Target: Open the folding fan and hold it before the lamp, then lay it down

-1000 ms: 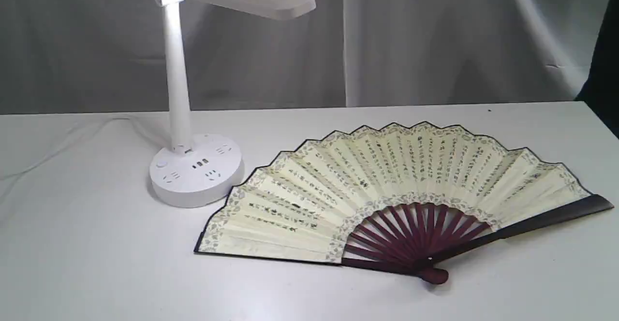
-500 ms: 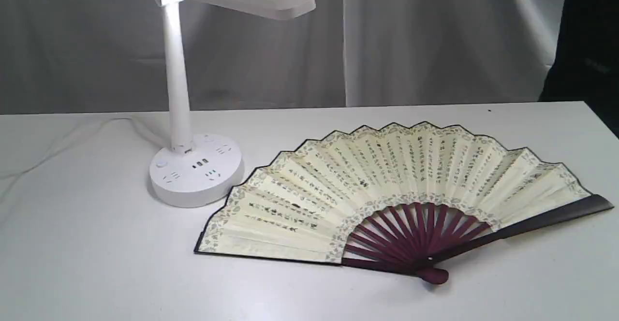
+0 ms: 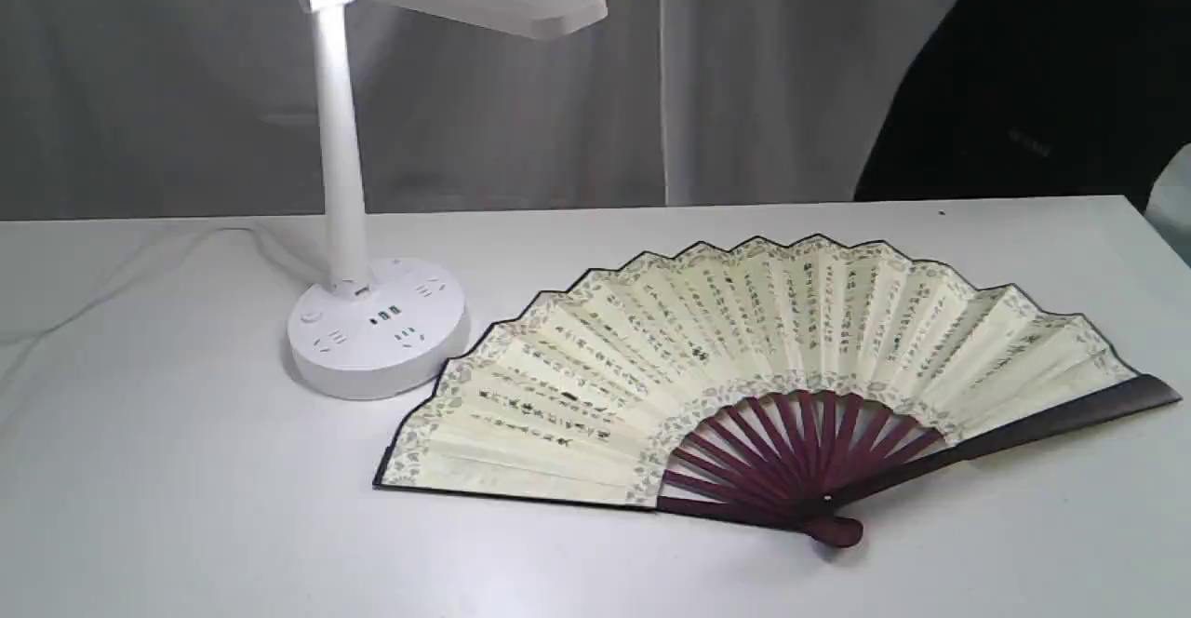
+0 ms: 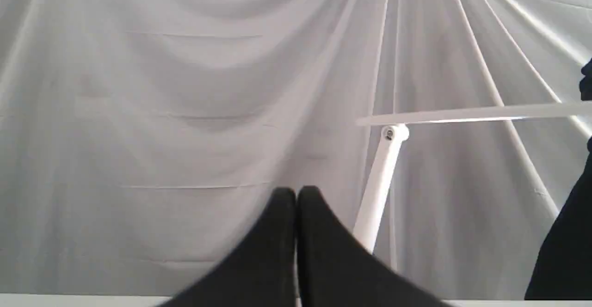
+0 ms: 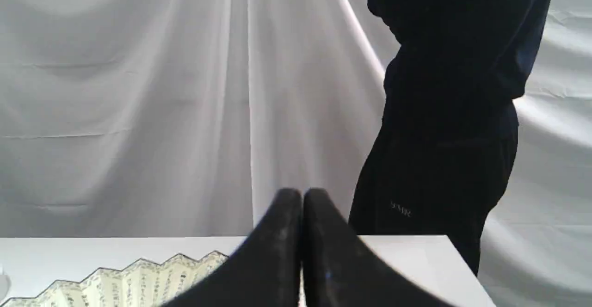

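Cream paper and dark maroon wood: the folding fan (image 3: 744,367) lies fully spread and flat on the white table (image 3: 186,506), rivet end toward the camera and pleated leaf arching toward the grey curtain (image 3: 521,115). Its left corner sits just beside the round base of the lamp (image 3: 342,181); whether they touch cannot be told. The lamp stands upright at the left, with its lit bar head reaching out to the right. Neither arm shows in the exterior view. Each wrist camera looks out level over the table, and both the left gripper (image 4: 296,194) and the right gripper (image 5: 302,195) have their black fingers pressed together on nothing. The fan appears already laid down, so the risks concern any further handling. Closed fingers coming down on the leaf could crease or tear the paper. The guards lie flat against the table, so a pinch there may slip or scrape. Lifting the left side carelessly could sweep the leaf into the lamp base or post and tip the lamp or snag its cord (image 3: 112,288). A person in dark clothing (image 3: 1033,87) stands at the far right edge of the table, within reach of a swinging right arm.
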Controlling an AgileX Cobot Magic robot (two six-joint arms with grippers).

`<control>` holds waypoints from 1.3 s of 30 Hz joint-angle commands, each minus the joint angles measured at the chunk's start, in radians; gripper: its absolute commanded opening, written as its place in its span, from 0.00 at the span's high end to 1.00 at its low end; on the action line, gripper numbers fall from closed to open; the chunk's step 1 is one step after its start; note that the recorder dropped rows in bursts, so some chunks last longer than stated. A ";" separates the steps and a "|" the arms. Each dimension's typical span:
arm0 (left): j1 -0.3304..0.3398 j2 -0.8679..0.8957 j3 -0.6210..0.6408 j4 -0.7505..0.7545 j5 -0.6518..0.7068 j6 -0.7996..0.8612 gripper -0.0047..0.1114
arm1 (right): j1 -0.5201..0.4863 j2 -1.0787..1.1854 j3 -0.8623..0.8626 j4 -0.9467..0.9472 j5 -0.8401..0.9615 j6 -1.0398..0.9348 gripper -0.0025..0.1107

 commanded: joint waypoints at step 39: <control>-0.005 -0.003 0.099 -0.004 0.249 -0.001 0.96 | 0.000 -0.005 0.133 0.005 0.105 -0.075 0.98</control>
